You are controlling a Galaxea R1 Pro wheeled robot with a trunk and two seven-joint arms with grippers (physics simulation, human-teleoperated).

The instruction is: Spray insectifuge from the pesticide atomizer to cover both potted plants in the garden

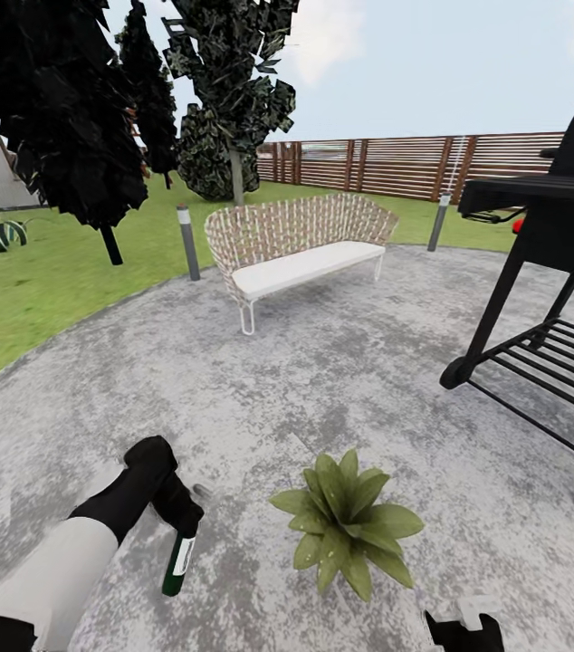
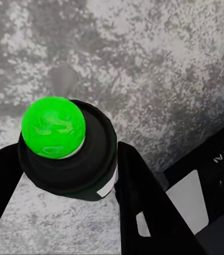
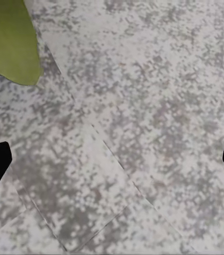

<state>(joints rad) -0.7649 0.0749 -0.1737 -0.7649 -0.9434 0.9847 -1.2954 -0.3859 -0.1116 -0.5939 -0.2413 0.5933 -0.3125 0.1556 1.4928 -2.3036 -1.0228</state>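
Note:
The pesticide atomizer (image 1: pixel 178 563), a slim dark green bottle with a white label, hangs tilted from my left gripper (image 1: pixel 181 523), low over the grey patio. In the left wrist view the atomizer (image 2: pixel 53 127) shows end-on with a bright green round end, and the left gripper (image 2: pixel 69 159) is shut on it with a black finger on each side. A potted plant (image 1: pixel 346 525), a rosette of pointed green leaves, stands on the paving just right of the bottle. My right gripper (image 1: pixel 463 629) is at the bottom edge. The right gripper (image 3: pixel 112 162) is open over paving, beside one leaf (image 3: pixel 8 42).
A wicker bench (image 1: pixel 301 240) with a white seat stands ahead on the patio. A black grill (image 1: pixel 550 272) on wheels is at the right. Grey lamp posts (image 1: pixel 187 240) flank the bench. Lawn (image 1: pixel 33 290), dark trees and a slat fence (image 1: pixel 396 163) lie beyond.

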